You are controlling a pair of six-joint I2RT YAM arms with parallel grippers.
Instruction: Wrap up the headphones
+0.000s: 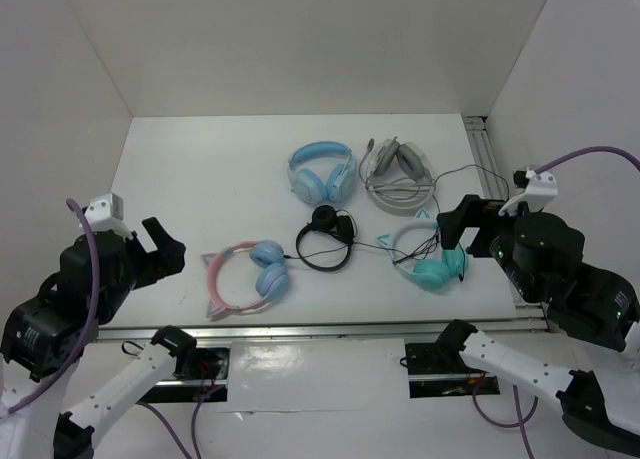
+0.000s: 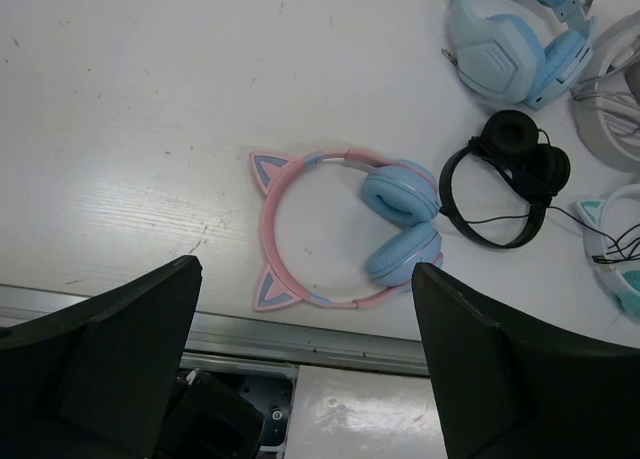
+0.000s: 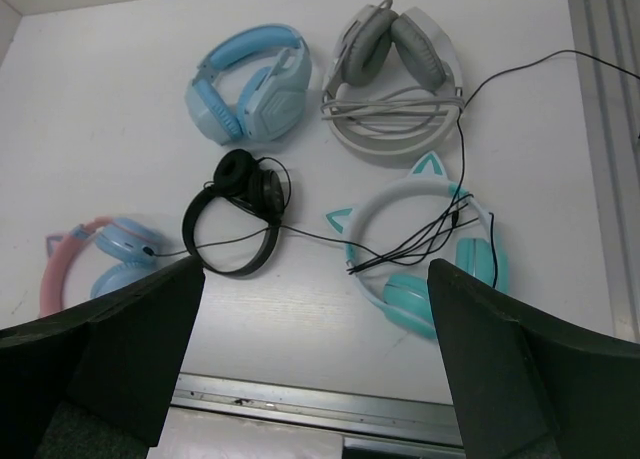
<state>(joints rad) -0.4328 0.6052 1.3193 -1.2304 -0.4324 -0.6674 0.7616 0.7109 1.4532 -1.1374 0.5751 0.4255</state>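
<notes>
spread wide and holding nothing, my left gripper (image 2: pixel 307 269) hangs over the headphones (image 2: pixel 398 194), which lie flat near the front edge of the table (image 2: pixel 120 129). my right gripper (image 3: pixel 315 267) gapes empty too. their cable (image 3: pixel 320 237) seems to run across the black pair (image 3: pixel 237 171) toward the teal pair (image 3: pixel 410 294); pulling it in carelessly could drag both along.

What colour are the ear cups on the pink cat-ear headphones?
Light blue ear cups, clearest in the left wrist view.
</notes>
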